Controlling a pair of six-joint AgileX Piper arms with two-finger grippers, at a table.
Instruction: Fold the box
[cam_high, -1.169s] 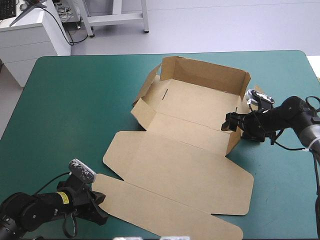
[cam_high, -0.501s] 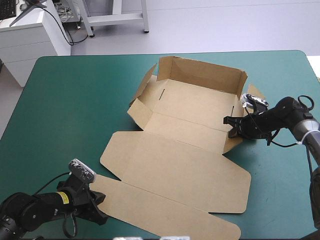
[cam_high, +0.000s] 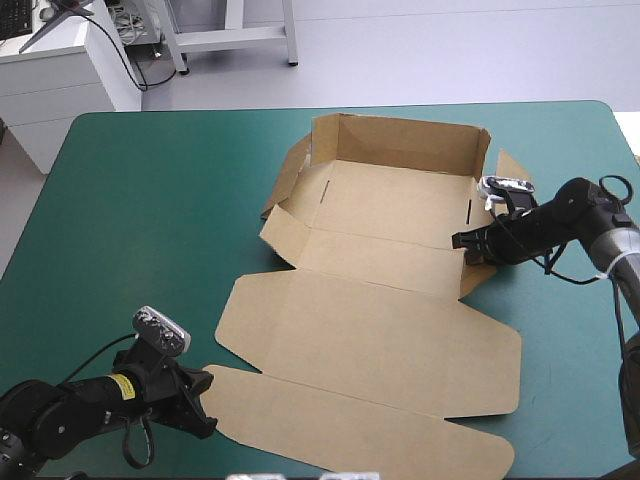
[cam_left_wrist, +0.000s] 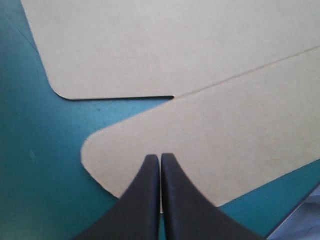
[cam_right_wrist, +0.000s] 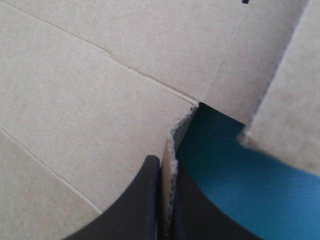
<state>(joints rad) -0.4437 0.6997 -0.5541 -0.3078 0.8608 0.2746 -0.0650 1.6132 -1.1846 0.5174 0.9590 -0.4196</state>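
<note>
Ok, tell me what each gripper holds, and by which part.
The right gripper is shut on the box, pinching the cut edge of its right side wall. The left gripper is shut on nothing, above the nearest flap.

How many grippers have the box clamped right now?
1. The right gripper is shut on the box at a raised edge on its right side. The left gripper is shut with no board between its fingers, over the near flap's left corner.
</note>
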